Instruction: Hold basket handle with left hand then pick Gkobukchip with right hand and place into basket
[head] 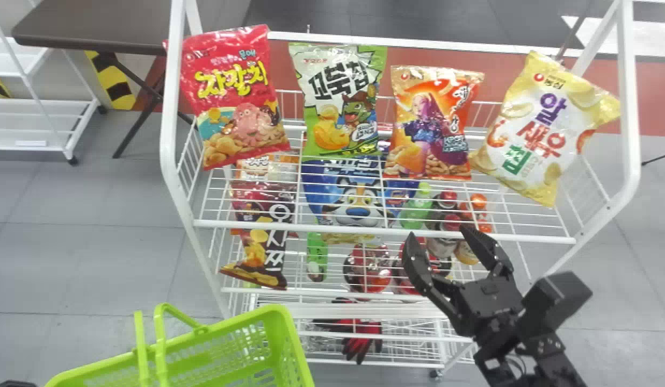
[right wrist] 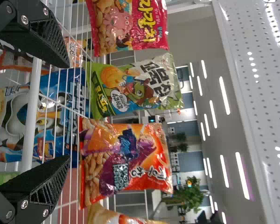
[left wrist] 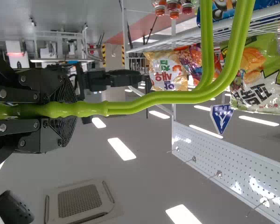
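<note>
So the right gripper (head: 439, 236) has its fingers spread wide, over to the right of the Gkobukchip (head: 340, 102) and closer to the robot, while the left gripper (left wrist: 70, 110) is pinching the green handle (head: 160, 344) of the basket (head: 291, 333), which sits left of the Gkobukchip and closer in too. The Gkobukchip itself is up on the white rack (head: 386, 234) — red bag (head: 233, 99) just to its left, orange bag (head: 432, 123) just to its right, yellow bag (head: 544, 129) further right. Blue bag (head: 356, 199) with the tiger's one level below it.
</note>
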